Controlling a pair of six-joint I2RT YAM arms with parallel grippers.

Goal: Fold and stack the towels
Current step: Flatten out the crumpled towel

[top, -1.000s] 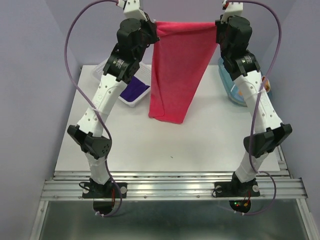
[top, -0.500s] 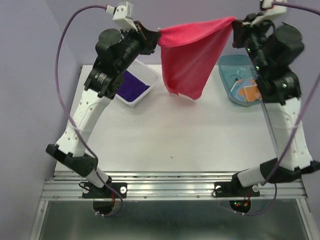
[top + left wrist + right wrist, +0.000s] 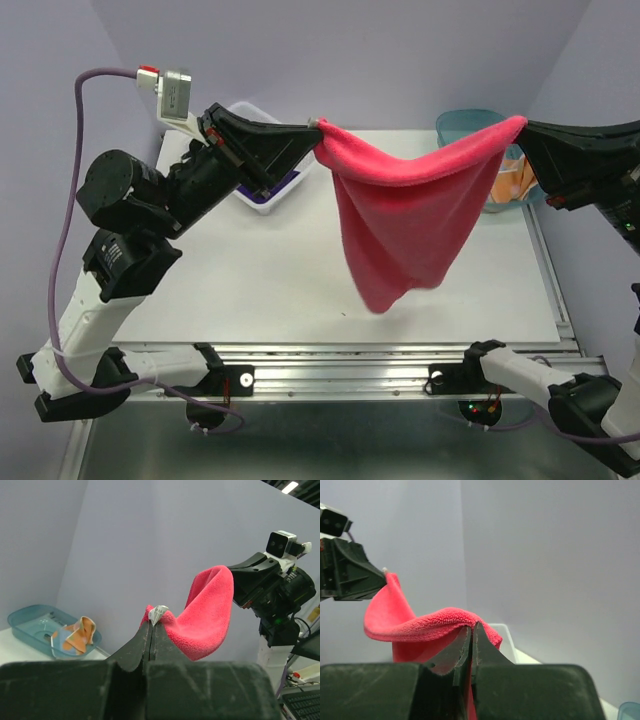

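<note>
From above: pink-red towel (image 3: 405,215) strung in mid-air, one corner clamped in the left gripper (image 3: 312,130), the other in the right gripper (image 3: 527,128), the rest sagging between and below them, clear of the surface (image 3: 250,290). No fold yet. Purple towel (image 3: 264,190) in the white bin (image 3: 250,108) beneath the left gripper, orange towel (image 3: 518,178) in the blue tub (image 3: 465,125) beneath the right. Left wrist: jaws pinched tight on corner and tag. Right wrist: jaws closed on the towel's edge. Purple one already folded, two to go.
</note>
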